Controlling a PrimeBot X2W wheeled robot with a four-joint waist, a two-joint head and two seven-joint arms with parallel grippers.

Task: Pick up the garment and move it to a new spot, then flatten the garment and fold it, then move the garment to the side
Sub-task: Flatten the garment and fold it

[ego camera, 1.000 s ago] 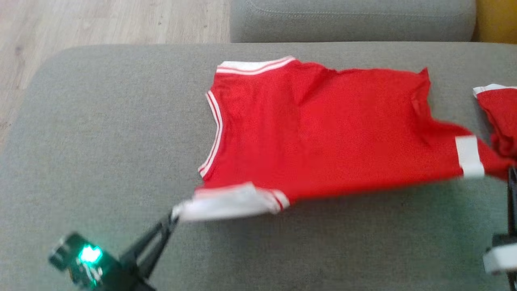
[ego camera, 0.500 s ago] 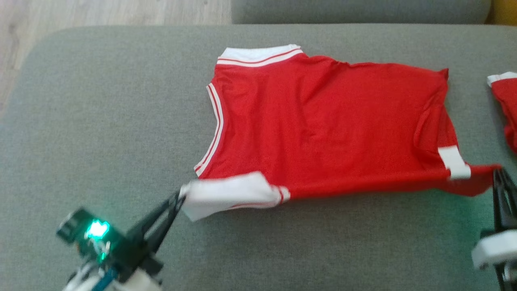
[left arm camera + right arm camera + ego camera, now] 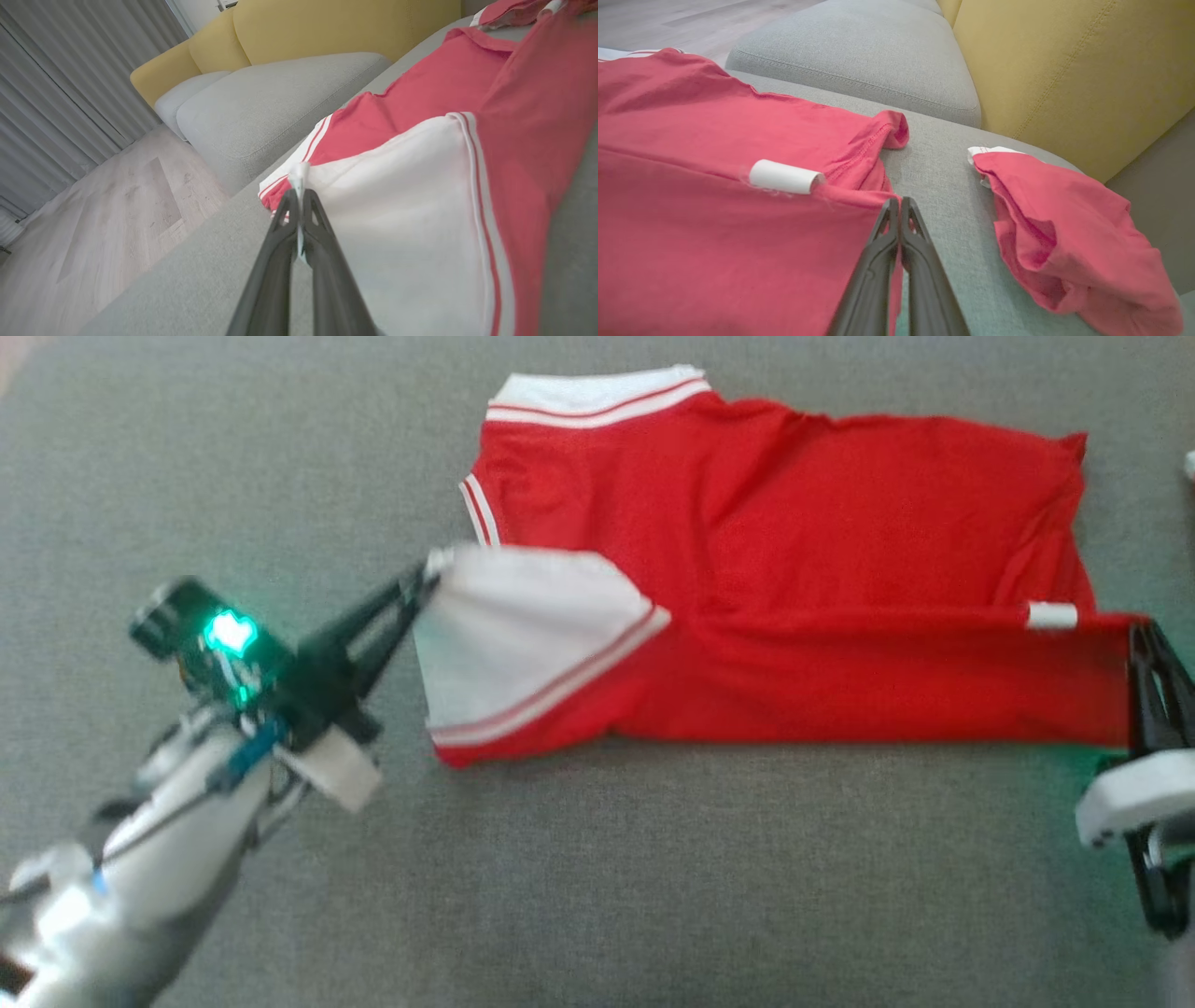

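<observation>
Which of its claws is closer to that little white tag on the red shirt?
The right gripper: it pinches the shirt edge just beside the tag. The left gripper holds the shirt's opposite end, far from it.

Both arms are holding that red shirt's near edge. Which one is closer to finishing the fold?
Left, probably. The left jaws, shut on the white-trimmed corner, hold it above the red shirt; the right jaws pinch their corner out beyond its side edge.

Near side: bare grey cushion (image 3: 653, 877) in front of the red jersey (image 3: 840, 523), open between left tool (image 3: 428, 571) and right tool (image 3: 1140, 631).
Right: crumpled red garment (image 3: 1064, 233); narrow bare strip beside the jersey.
Far: another grey cushion (image 3: 859, 56) and yellow sofa back (image 3: 1064, 70) rise behind.
</observation>
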